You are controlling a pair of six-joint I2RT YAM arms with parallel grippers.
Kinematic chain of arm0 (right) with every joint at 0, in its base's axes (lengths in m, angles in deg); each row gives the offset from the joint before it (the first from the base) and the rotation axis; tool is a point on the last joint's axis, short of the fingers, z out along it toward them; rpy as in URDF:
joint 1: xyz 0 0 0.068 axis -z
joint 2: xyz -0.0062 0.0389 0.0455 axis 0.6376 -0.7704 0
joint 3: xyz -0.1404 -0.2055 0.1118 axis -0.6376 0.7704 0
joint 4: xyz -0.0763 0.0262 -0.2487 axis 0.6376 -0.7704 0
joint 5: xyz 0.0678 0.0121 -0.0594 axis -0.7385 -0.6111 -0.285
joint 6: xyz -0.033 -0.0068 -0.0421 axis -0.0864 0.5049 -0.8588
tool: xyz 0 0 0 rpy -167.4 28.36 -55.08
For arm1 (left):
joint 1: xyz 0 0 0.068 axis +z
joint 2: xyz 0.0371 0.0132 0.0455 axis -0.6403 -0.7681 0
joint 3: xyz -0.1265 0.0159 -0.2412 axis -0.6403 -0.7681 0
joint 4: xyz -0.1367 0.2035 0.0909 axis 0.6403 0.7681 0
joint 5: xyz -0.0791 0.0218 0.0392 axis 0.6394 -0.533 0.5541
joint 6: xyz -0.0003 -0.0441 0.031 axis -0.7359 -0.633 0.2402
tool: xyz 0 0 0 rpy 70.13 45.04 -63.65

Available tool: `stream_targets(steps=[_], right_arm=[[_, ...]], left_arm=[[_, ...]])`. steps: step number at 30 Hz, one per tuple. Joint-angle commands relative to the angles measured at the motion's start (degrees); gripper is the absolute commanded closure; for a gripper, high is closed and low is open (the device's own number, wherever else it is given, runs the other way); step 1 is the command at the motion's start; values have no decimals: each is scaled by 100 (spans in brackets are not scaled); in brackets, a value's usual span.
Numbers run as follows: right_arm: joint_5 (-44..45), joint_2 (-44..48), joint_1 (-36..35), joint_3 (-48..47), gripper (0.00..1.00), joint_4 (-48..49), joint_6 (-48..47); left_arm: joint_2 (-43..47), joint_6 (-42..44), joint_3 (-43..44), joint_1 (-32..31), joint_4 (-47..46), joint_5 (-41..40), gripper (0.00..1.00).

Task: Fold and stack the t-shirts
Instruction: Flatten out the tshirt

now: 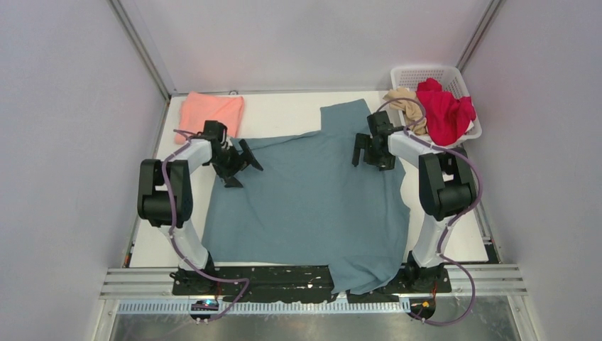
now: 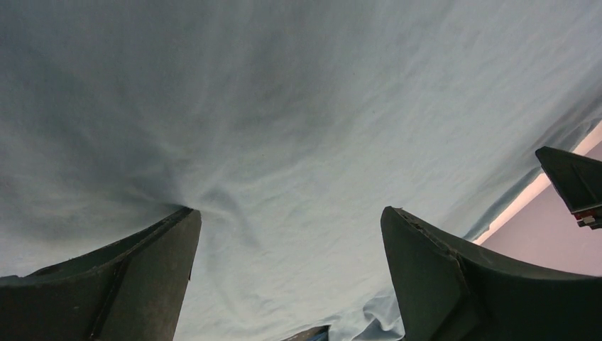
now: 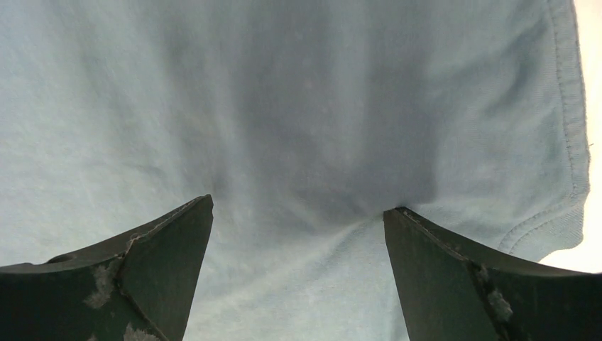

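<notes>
left claw [image 1: 240, 165] and right claw [image 1: 372, 152] rest on the blue shirt [image 1: 312, 202], jaws apart. a pink shirt [image 1: 210, 112] lies near its far-left corner.

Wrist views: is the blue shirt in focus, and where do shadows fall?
Left wrist: the slate-blue t-shirt looks soft, shaded toward the left edge. Right wrist: sharper, hem stitching readable, dark shadow patch ahead of the right gripper. Top external: even light, no glare.

The slate-blue t-shirt [image 1: 312, 199] is spread across the middle, overhanging the near edge. The salmon-pink t-shirt [image 1: 210, 111] is laid folded at the far-left corner; the red t-shirt [image 1: 444, 110] and beige t-shirt [image 1: 406, 103] are bunched at the far-right corner.
</notes>
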Motion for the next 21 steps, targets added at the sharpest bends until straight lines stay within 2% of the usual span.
stream_targets(steps=[1, 8, 16, 21], right_arm=[[-502, -541, 215, -611, 5, 176, -29], [-729, -1159, 346, -1811, 5, -164, -348], [-957, -1939, 572, -2947, 5, -197, -499], [-982, -1778, 578, -3137, 5, -215, -658]], left_arm=[[-376, 167, 767, 179, 348, 142, 1], [-1159, 277, 1776, 265, 1064, 159, 1], [-1392, 254, 2416, 265, 1092, -48, 0], [-1190, 269, 2526, 265, 1070, -269, 0]])
